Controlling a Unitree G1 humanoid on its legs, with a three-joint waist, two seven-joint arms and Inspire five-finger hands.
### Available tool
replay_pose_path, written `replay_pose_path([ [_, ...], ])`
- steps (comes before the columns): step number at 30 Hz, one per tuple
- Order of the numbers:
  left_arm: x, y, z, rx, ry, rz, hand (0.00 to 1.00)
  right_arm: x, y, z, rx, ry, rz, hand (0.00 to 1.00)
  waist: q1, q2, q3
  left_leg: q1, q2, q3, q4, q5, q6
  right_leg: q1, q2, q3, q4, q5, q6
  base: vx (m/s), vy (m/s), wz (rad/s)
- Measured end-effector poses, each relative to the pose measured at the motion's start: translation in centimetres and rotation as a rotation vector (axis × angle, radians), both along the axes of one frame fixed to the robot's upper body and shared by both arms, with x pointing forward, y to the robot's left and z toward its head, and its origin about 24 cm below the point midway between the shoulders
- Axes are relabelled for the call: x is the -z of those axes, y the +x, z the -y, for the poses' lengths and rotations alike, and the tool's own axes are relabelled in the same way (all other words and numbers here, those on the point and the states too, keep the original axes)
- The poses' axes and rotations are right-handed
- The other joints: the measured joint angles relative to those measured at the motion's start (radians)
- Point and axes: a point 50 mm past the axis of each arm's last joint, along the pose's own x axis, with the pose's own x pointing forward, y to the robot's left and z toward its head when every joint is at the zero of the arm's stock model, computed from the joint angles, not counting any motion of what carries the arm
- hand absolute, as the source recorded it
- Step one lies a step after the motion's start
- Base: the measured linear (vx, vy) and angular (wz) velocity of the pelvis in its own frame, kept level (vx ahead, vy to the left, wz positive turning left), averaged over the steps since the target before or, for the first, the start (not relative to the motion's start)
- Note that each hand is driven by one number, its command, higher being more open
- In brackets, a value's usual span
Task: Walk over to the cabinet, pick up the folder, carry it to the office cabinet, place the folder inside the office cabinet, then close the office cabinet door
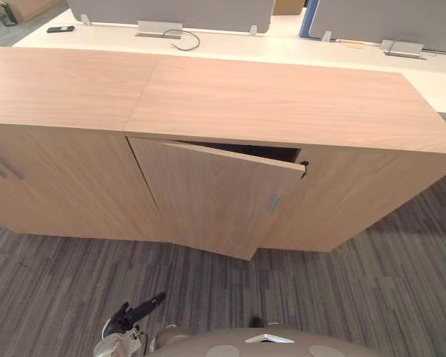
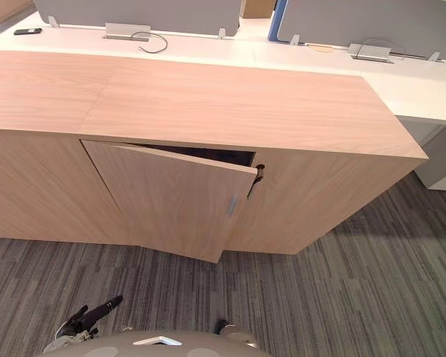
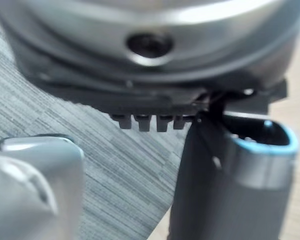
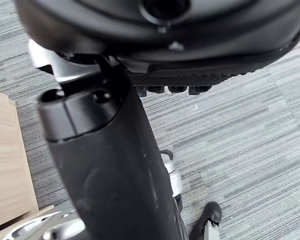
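Observation:
A low light-wood office cabinet [image 1: 282, 104] stands straight ahead of me. Its middle door [image 1: 208, 193] hangs ajar, swung out at the right edge, with a small grey handle [image 1: 273, 203]. The gap above the door shows only a dark interior. My left hand [image 1: 134, 314] hangs low over the carpet in front of the cabinet, fingers straight and holding nothing; its thumb [image 3: 240, 190] fills much of the left wrist view. My right hand [image 4: 110, 165] hangs over the carpet too, thumb straight, nothing in it, with a cabinet corner [image 4: 5, 165] beside it.
Behind the cabinet runs a white desk [image 1: 297, 52] with grey partition screens, a dark phone [image 1: 60, 29] and a cable box [image 1: 160, 30]. Grey striped carpet [image 1: 357, 282] lies between me and the cabinet. Another cabinet door with a bar handle [image 1: 7, 167] is at the left.

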Motion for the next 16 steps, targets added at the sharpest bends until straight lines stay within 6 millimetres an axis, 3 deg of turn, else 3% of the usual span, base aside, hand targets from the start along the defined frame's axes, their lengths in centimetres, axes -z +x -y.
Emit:
replay_pose_path([
  [3,0.6,-0.4,2.5,-0.013,-0.064,-0.007,1.0,-0.3,0.3,1.5,-0.017,-0.04,-0.008,1.0,0.022,0.032,0.01,-0.012,-0.131,-0.249,-0.215,0.014,-0.016,-0.029,-0.021,0.043,0.015,0.01,0.024,-0.05,0.216,-0.42],
  [5,0.8,-0.8,3.0,-0.018,-0.072,-0.017,1.0,-0.2,0.4,1.0,-0.028,-0.043,-0.01,1.0,0.019,0.027,0.005,0.005,-0.179,-0.251,-0.264,0.029,-0.017,-0.037,-0.046,0.078,0.007,0.023,0.048,0.0,0.175,-0.26],
  [6,0.7,-0.5,3.1,-0.016,-0.066,-0.008,1.0,-0.1,0.5,0.8,-0.027,-0.043,-0.005,1.0,0.019,0.014,0.006,0.008,-0.196,-0.234,-0.279,0.035,-0.006,-0.04,-0.064,0.087,0.004,0.034,0.056,0.05,0.146,-0.07],
  [8,0.7,-0.4,3.1,-0.018,-0.061,-0.01,1.0,-0.2,0.3,0.6,-0.024,-0.053,0.003,1.0,0.018,0.015,0.008,0.017,-0.216,-0.219,-0.29,0.033,0.005,-0.039,-0.083,0.095,-0.004,0.038,0.06,0.05,0.161,-0.16],
  [9,0.7,-0.6,3.1,-0.02,-0.056,-0.012,1.0,-0.1,0.3,0.5,-0.028,-0.061,-0.001,1.0,0.02,0.0,-0.003,0.04,-0.233,-0.201,-0.325,0.042,0.02,-0.037,-0.095,0.112,-0.013,0.042,0.066,0.07,0.132,-0.27],
  [12,0.7,-0.5,3.1,0.031,-0.026,-0.028,1.0,-0.1,-0.5,0.1,-0.045,-0.069,-0.021,1.0,0.019,-0.003,-0.032,0.088,-0.261,-0.175,-0.412,0.072,0.038,-0.027,-0.111,0.132,-0.048,0.055,0.079,0.14,0.084,-0.22],
  [16,0.6,0.3,3.7,0.127,-0.005,-0.025,1.0,0.0,-1.0,-0.4,-0.052,-0.074,-0.032,1.0,0.018,0.013,-0.049,0.133,-0.275,-0.169,-0.462,0.084,0.043,-0.002,-0.109,0.135,-0.077,0.057,0.078,0.13,0.03,-0.07],
])
